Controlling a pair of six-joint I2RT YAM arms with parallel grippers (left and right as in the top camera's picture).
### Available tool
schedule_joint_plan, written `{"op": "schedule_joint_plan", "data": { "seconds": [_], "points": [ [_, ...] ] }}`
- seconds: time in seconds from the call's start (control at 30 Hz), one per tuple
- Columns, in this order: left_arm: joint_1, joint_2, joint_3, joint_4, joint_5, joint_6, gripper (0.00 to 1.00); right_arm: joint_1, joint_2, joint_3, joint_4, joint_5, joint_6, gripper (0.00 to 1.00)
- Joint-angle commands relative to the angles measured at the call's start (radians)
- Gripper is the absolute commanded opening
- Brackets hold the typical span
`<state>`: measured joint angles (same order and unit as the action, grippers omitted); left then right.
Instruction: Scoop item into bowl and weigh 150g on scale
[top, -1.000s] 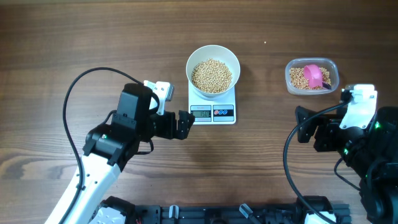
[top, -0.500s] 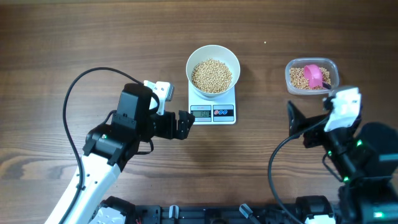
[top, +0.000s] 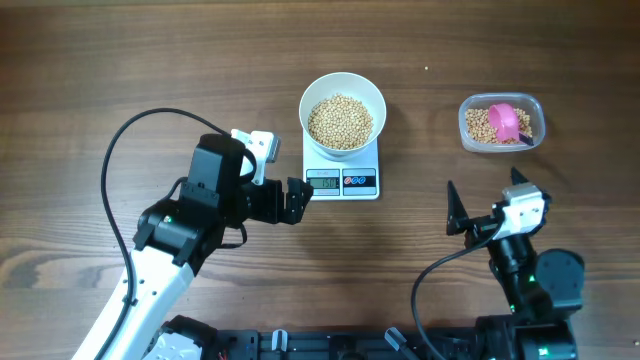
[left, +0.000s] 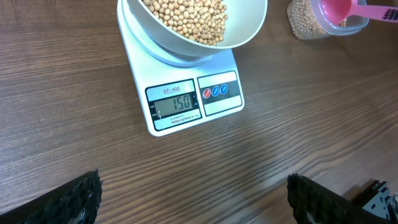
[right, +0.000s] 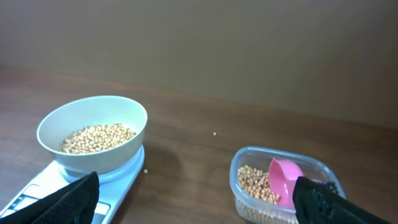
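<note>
Overhead: white bowl (top: 310, 95), filled with beans (top: 340, 120), seated on scale (top: 345, 182), mid-surface (top: 150, 60). Left tool (top: 297, 200): jaws released wide, holding nothing, just beside the scale's front-left corner. Right tool (top: 483, 180): likewise spread and empty, well apart to the right, near the clear tub (top: 535, 108) (more beans inside, plus a pink scoop (top: 505, 122)).

Left wrist: scale display reads 150; bowl overhangs the platform; both fingers at the lower corners, apart.

Right wrist: bowl on scale at left, tub with scoop at right, fingers spread at the bottom corners.
</note>
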<state>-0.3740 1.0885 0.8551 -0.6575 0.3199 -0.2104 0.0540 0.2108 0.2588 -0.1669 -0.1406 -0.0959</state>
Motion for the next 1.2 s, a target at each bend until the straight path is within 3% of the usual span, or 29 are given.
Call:
{"op": "schedule_joint_plan", "data": {
  "seconds": [0.0, 0.37, 0.7, 1.17],
  "points": [
    [-0.004, 0.000, -0.004, 0.003, 0.004, 0.016, 1.00, 0.005, -0.069, -0.099, 0.064, 0.013, -0.009, 1.00],
    [-0.004, 0.000, -0.004, 0.003, 0.004, 0.016, 1.00, 0.006, -0.208, -0.254, 0.177, 0.014, -0.011, 1.00],
    [-0.004, 0.000, -0.004, 0.003, 0.004, 0.016, 1.00, 0.006, -0.208, -0.254, 0.174, 0.025, -0.109, 1.00],
    [-0.004, 0.000, -0.004, 0.003, 0.004, 0.016, 1.00, 0.006, -0.208, -0.254, 0.171, 0.055, -0.111, 1.00]
  ]
}}
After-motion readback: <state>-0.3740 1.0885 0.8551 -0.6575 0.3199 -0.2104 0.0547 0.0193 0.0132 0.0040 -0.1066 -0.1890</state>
